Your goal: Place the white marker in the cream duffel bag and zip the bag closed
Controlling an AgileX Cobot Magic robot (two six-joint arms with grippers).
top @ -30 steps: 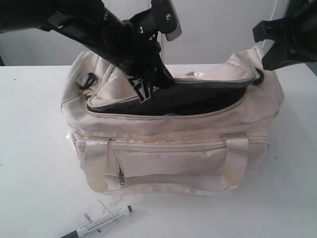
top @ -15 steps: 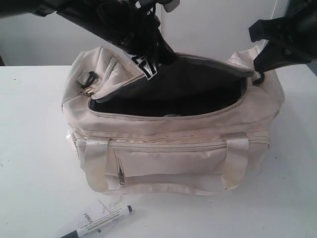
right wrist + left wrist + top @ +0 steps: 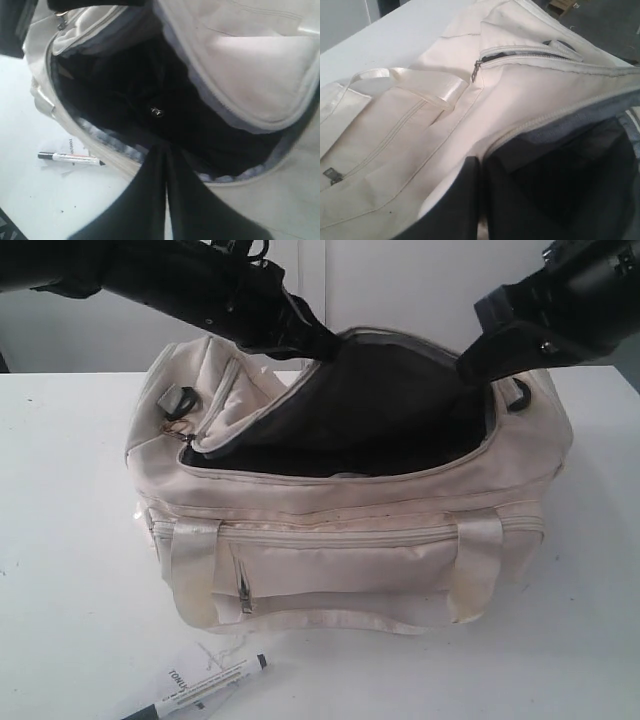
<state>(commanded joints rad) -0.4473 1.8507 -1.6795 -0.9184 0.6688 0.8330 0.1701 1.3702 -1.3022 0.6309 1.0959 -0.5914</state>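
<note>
The cream duffel bag (image 3: 350, 560) stands in the middle of the white table, its top unzipped and the dark lining showing. My left gripper (image 3: 318, 345) is shut on the edge of the bag's top flap (image 3: 370, 390) and holds it raised; the left wrist view shows the closed fingers (image 3: 481, 162) at the flap's zip edge. My right gripper (image 3: 470, 365) hangs shut and empty over the bag's right end, its tips (image 3: 166, 147) above the opening's rim. The white marker (image 3: 200, 688) lies on the table in front of the bag, and the marker (image 3: 70, 158) also shows beyond the rim.
A white paper tag (image 3: 185, 672) lies under the marker near the table's front edge. A black strap ring with a keychain (image 3: 178, 410) sits at the bag's left end. The front pocket's zip pull (image 3: 245, 595) hangs down. A wall stands behind the table.
The left gripper has risen with the flap, opening the bag's mouth much wider. The right gripper has come leftward to the bag's right end. The marker has not moved.
</note>
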